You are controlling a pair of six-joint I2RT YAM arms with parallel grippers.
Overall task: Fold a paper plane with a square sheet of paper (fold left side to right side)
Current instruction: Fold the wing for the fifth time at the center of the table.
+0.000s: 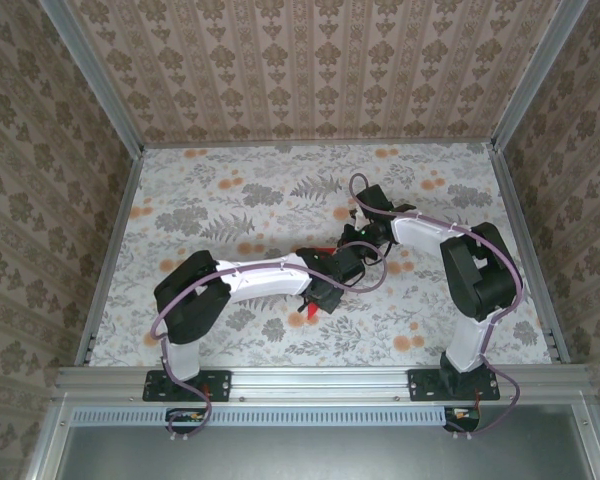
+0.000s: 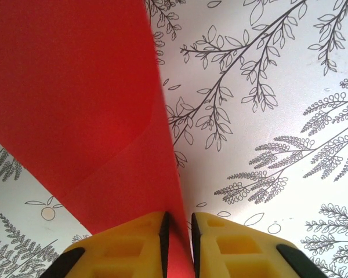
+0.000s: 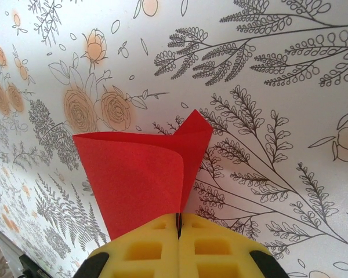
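Left hand closes around the edge of, and right hand pinches, red paper over flowered tablecloth.

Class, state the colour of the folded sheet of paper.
The paper is bright red, clearest in the left wrist view.

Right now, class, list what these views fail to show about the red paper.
Top view: the red paper is mostly hidden under the left gripper and right gripper.
Left wrist view: it runs off the top and left edges.
Right wrist view: yellow fingers cover its lower edge.
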